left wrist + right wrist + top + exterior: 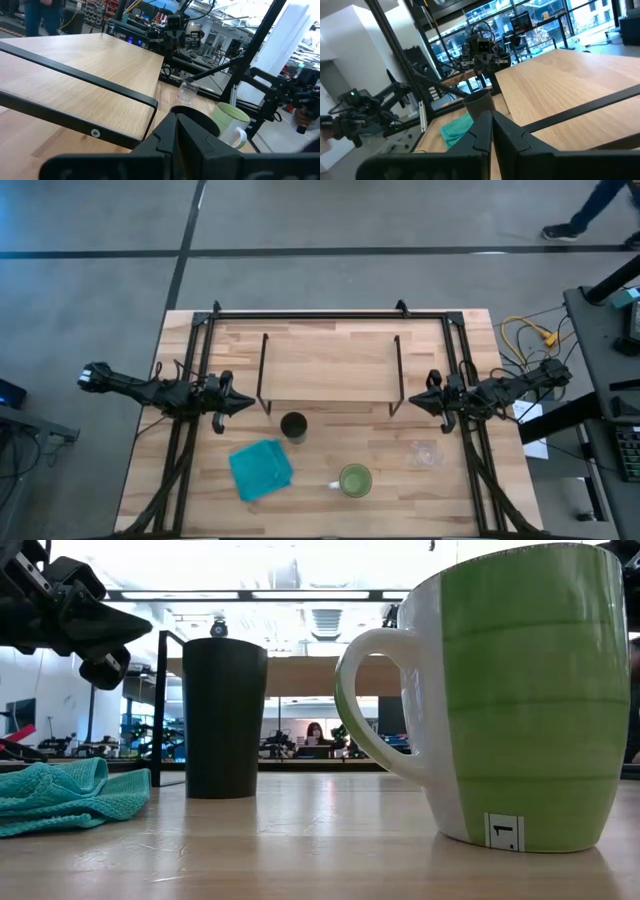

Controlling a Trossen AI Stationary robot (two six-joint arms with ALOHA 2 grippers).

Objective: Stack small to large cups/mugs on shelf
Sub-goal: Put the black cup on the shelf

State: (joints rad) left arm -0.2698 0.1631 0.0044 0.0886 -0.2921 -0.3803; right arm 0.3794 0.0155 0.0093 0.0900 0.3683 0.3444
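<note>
High view gives me the layout: the shelf [330,370] stands at the worktop's [460,500] far middle, its board bare. I see the black cup [294,426] just in front of it, the green mug [354,480] nearer the front edge, the glass cup [425,452] to its right, and a teal cloth [261,469] left. My left pincer [246,404] and right pincer [414,403] flank the shelf, both closed on nothing.

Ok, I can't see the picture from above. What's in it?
A wooden table holds a low shelf, with a black cup, teal cloth, green mug and clear glass cup in front. The left gripper and right gripper wait at the shelf's ends.
</note>
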